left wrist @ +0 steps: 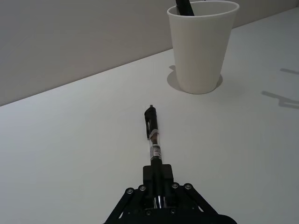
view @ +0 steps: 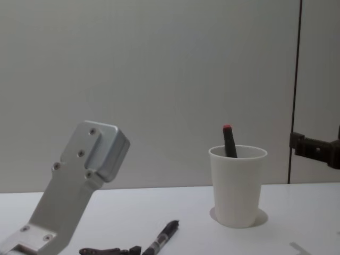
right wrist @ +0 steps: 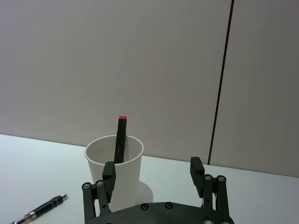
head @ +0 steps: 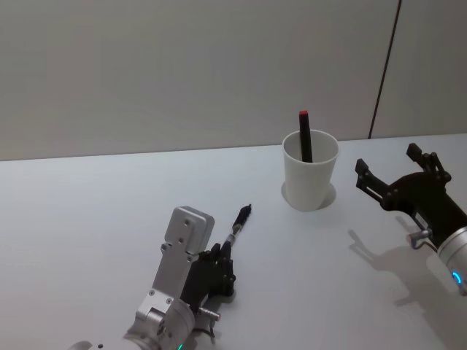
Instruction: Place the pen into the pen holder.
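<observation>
Left gripper (left wrist: 158,179) clamping pen (left wrist: 153,135) by one end, free end pointing toward pen holder (left wrist: 202,51), low over counter (left wrist: 70,154). Pen seeming light, stiff, slick: end grip suiting an upright drop. Pen holder likely tipping easily. Right gripper (right wrist: 153,171) hovering wide, empty, just beside pen holder.

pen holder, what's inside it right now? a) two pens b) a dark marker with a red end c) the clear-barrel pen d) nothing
b: a dark marker with a red end stands in the pen holder, while the clear-barrel pen is outside it, low over the table, clamped in the left gripper; the right gripper is open beside the holder.
</observation>
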You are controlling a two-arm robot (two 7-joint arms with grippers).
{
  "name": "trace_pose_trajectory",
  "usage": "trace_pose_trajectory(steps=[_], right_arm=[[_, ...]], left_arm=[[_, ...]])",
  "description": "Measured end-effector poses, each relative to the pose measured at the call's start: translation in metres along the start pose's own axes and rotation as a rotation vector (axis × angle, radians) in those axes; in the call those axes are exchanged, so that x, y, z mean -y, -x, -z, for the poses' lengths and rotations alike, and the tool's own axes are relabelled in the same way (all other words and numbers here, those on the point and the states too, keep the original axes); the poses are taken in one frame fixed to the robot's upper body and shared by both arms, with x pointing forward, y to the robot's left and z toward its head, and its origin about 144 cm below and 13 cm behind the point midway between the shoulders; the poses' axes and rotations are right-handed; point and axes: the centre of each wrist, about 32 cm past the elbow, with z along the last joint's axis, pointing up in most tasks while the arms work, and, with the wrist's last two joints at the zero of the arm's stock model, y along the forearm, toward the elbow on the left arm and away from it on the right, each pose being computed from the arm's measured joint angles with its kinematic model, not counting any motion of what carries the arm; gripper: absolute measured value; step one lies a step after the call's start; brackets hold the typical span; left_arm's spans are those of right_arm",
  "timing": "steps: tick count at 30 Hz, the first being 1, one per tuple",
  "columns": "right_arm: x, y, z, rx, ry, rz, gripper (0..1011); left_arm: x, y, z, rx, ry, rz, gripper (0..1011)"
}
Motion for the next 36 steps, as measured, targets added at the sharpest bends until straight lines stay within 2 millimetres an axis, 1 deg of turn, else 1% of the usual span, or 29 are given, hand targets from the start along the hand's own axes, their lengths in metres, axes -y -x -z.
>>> trace_pose_trajectory(steps=[3,31,36], right_arm=[[0.0000,0.0000,0.0000,0.000,0.000,0.000,1001],[0.0000,0.0000,0.0000,0.000,0.000,0.000,1001],[0.0000,0.0000,0.0000,0.000,0.000,0.000,1002]], left_arm=[[0.0000,0.0000,0.0000,0.000,0.000,0.000,116],[0.0001,0.0000,0.0000,0.000,0.001,0.000,116],[0.0031,-0.0001,0.0005,-0.008,0.013,0.000,116]])
